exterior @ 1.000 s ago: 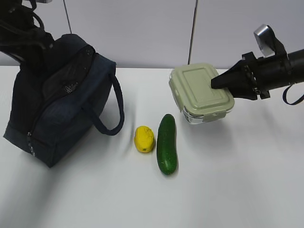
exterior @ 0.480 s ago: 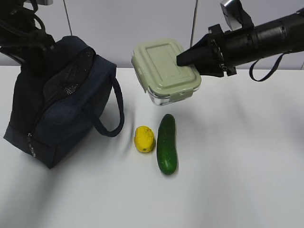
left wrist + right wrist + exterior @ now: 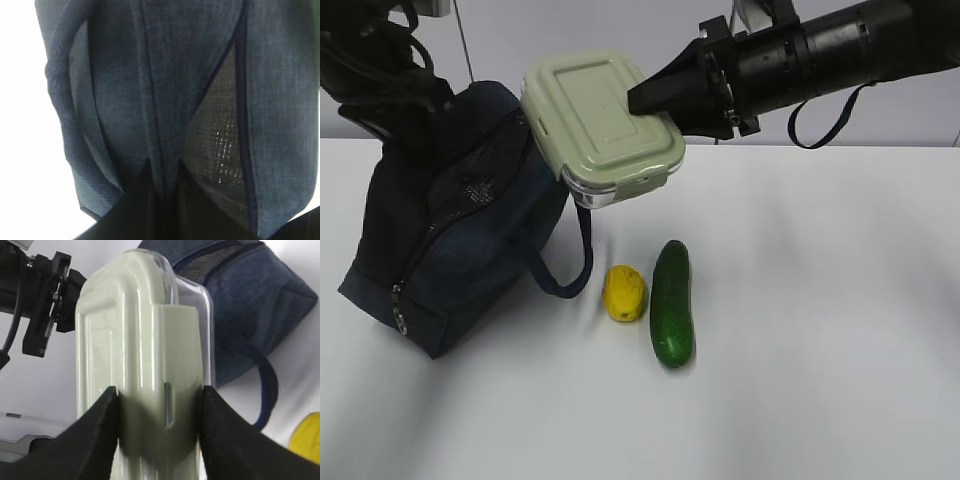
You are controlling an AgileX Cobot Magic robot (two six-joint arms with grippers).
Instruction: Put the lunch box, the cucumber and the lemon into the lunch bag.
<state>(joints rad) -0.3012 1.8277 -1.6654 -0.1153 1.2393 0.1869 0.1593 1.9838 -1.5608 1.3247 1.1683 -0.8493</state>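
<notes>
- Lunch box point(image 3: 603, 125): clear container with a pale green lid, held off the bench, tilted, one corner just over the top edge of the lunch bag.
- Right pincer point(image 3: 645, 97): clamped across one end of the lunch box; in the right wrist view both fingers point(image 3: 97, 427) pressed flat against its sides.
- Lunch bag point(image 3: 460, 240): dark navy, leaning on the bench point(image 3: 820, 350), top zipper parted, mesh lining visible in the gap; one loop handle point(image 3: 565, 270) hung toward the lemon.
- Left pincer point(image 3: 162, 192): closed tight on a fold of the bag's fabric beside the opening, apparently holding it up.
- Lemon point(image 3: 623, 292) and cucumber point(image 3: 671, 303): side by side on the bench, just right of the bag, not yet packed.
- Risk, judged: the opening looked narrow against the box's width, so the box could catch on the zipper edge and push the bag over.
- Risk, judged: the grip sat at one end only; a knock against the rim could twist the box loose.
- Risk, judged: a dropped box could fall on the lemon or cucumber below and scatter them.
</notes>
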